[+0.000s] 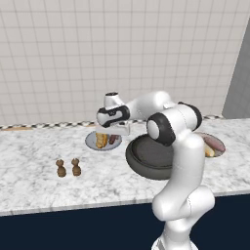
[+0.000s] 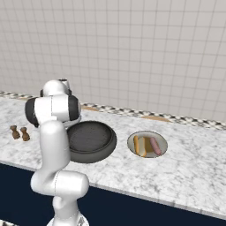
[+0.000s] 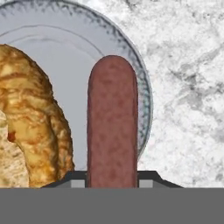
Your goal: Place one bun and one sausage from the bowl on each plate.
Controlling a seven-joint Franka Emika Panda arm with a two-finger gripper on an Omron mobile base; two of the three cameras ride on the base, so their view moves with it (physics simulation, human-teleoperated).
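I saw my pincer point(image 3: 112, 180) clamped on a sausage point(image 3: 112, 122) over the left plate point(image 3: 83, 57), a bun point(image 3: 33, 118) just beside it. The bowl point(image 1: 146, 158) sat near; two shakers point(image 1: 68, 168) stood apart on the tabletop point(image 1: 44, 190).

The arm point(image 1: 183, 161) is glossy white, built of rounded tubular links with black bands and black round caps at the joints. Its hand point(image 1: 113, 116) is white with a black wrist ring and top.
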